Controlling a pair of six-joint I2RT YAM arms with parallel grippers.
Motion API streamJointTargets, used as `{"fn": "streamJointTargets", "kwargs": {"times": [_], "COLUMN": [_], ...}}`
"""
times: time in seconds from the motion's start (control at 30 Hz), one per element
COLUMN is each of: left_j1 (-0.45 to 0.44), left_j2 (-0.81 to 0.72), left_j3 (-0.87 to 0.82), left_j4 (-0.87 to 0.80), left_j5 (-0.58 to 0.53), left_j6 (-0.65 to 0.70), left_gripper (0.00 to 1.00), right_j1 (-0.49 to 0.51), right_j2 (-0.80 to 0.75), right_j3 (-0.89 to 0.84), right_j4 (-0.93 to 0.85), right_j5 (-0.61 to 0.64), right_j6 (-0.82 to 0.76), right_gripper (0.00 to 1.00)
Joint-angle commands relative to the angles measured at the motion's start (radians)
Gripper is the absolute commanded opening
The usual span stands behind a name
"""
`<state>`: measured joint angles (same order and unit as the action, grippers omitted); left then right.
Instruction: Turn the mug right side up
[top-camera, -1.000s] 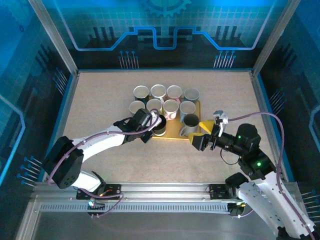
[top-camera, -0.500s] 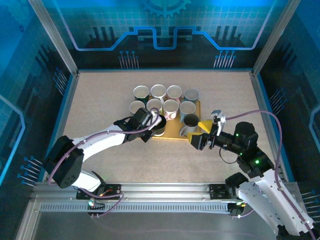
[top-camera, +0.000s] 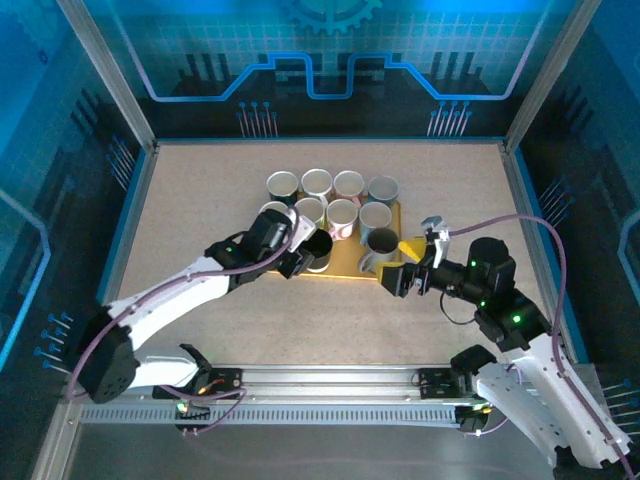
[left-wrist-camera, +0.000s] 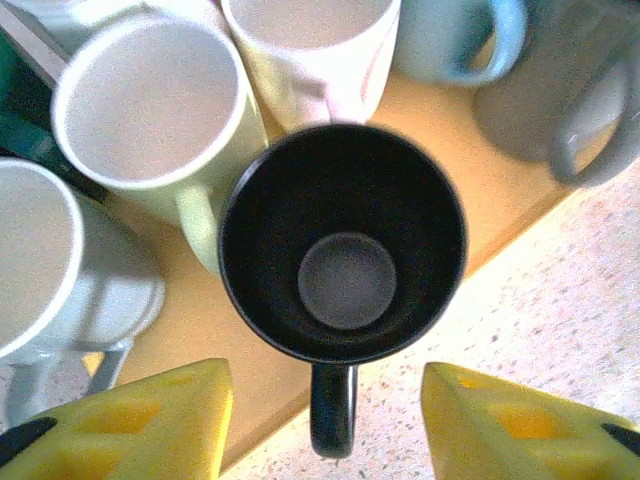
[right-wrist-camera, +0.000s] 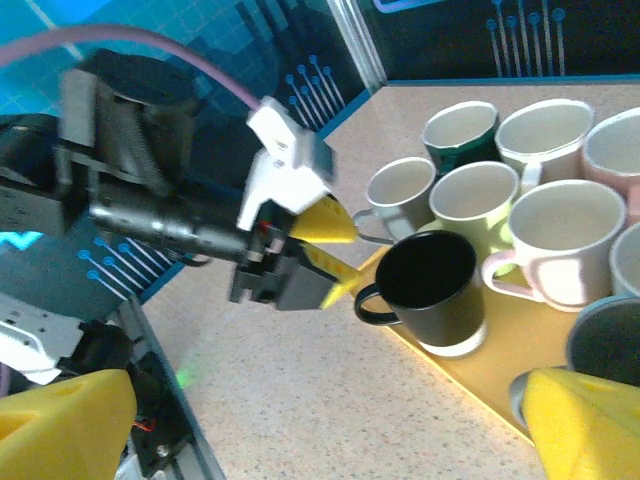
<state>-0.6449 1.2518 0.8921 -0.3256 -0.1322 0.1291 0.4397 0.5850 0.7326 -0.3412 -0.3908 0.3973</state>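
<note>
The black mug (top-camera: 319, 248) stands upright, mouth up, on the front-left corner of the yellow tray (top-camera: 350, 269). In the left wrist view I look straight down into the mug (left-wrist-camera: 343, 245), its handle pointing toward me over the tray's edge. My left gripper (left-wrist-camera: 325, 400) is open, a yellow finger on each side of the handle and clear of it. In the right wrist view the mug (right-wrist-camera: 432, 285) has the left gripper (right-wrist-camera: 338, 255) just off its handle. My right gripper (top-camera: 400, 265) hangs open near the tray's front-right corner, holding nothing.
Several other mugs stand upright in rows on and behind the tray, among them a grey mug (top-camera: 380, 246) close to the right gripper. Speckled tabletop (top-camera: 330, 320) lies in front of the tray. Blue frame walls enclose the table.
My left gripper has opened, let go of the black mug's handle, and risen a little. The mug stays upright on the tray. The right arm has barely moved.
</note>
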Motion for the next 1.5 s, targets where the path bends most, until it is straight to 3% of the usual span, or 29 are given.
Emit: {"fn": "streamJointTargets", "kwargs": {"times": [0.0, 0.07, 0.17, 0.23, 0.37, 0.43, 0.5, 0.67, 0.77, 0.87, 0.97, 1.07, 1.2, 1.37, 1.4, 1.47], "left_j1": [0.006, 0.007, 0.027, 0.043, 0.051, 0.108, 0.202, 0.437, 0.555, 0.631, 0.646, 0.645, 0.639, 0.608, 0.605, 0.606], "left_j2": [-0.103, -0.178, -0.269, -0.309, -0.387, -0.389, -0.336, -0.203, -0.160, -0.135, -0.111, -0.041, 0.041, 0.185, 0.198, 0.212], "left_j3": [0.015, -0.029, -0.079, -0.099, -0.203, -0.233, -0.214, -0.213, -0.271, -0.345, -0.459, -0.520, -0.557, -0.582, -0.579, -0.505], "left_j4": [-0.006, 0.069, 0.152, 0.182, 0.352, 0.404, 0.384, 0.360, 0.397, 0.487, 0.681, 0.843, 1.020, 1.277, 1.282, 1.146], "left_j5": [0.039, 0.022, -0.016, -0.027, -0.196, -0.225, -0.284, -0.308, -0.294, -0.310, -0.358, -0.299, -0.278, -0.317, -0.308, -0.272], "left_j6": [-0.027, -0.028, -0.026, -0.025, -0.038, -0.051, -0.113, -0.249, -0.296, -0.309, -0.354, -0.341, -0.295, -0.218, -0.207, -0.207], "left_gripper": [0.64, 0.99, 0.99, 0.99, 0.99, 0.99, 0.99, 0.99, 0.99, 0.99, 0.99, 0.99, 0.99, 0.99, 0.99, 0.99], "right_j1": [0.006, 0.005, 0.005, 0.005, 0.003, 0.002, -0.006, -0.021, -0.055, -0.140, -0.235, -0.294, -0.314, -0.322, -0.328, -0.332], "right_j2": [-0.009, -0.014, -0.022, -0.033, -0.017, 0.013, 0.030, 0.018, 0.083, 0.178, 0.272, 0.378, 0.580, 0.819, 0.862, 0.834], "right_j3": [0.061, 0.068, 0.073, 0.064, 0.056, 0.035, -0.022, -0.274, -0.327, -0.359, -0.418, -0.472, -0.540, -0.541, -0.543, -0.486], "right_j4": [-0.091, -0.139, -0.197, -0.190, -0.162, -0.098, 0.035, 0.531, 0.662, 0.712, 0.782, 0.887, 1.180, 1.471, 1.553, 1.399], "right_j5": [0.120, 0.261, 0.502, 0.590, 0.835, 0.888, 0.880, 0.877, 0.869, 0.913, 0.916, 0.877, 0.910, 0.844, 0.809, 0.712], "right_j6": [-0.067, -0.091, -0.063, -0.096, -0.120, -0.170, -0.232, -0.372, -0.507, -0.475, -0.406, -0.357, -0.291, -0.327, -0.345, -0.363], "right_gripper": [1.00, 1.00, 1.00, 1.00, 1.00, 1.00, 1.00, 1.00, 1.00, 1.00, 1.00, 1.00, 1.00, 1.00, 1.00, 1.00]}}
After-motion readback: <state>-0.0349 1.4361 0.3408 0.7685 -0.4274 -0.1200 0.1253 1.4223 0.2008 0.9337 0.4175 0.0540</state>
